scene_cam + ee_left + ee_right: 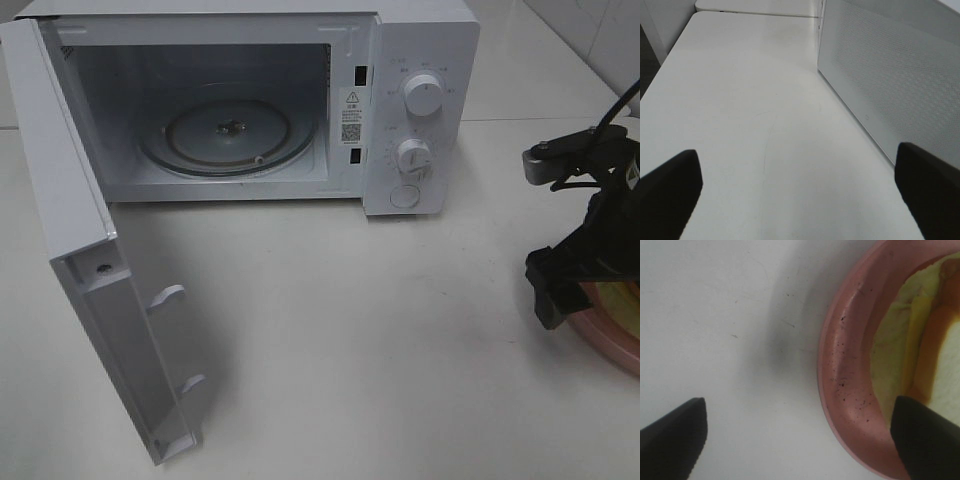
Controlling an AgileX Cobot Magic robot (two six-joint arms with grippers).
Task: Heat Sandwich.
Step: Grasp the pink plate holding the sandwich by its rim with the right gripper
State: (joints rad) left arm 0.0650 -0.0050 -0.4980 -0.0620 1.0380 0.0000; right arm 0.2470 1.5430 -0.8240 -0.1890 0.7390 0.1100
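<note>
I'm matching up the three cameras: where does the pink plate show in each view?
Exterior high: pink plate at the right edge, partly under the right gripper.
Left wrist: not in it.
Right wrist: its rim curves beside one finger, sandwich on it.
Shared landmark: the white table.

On microwave, left of dials, upper middle: small label with warning triangle and QR code; print around dials unreadable.

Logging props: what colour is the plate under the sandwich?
The plate is pink, dark-specked; clearest in the right wrist view.
</note>
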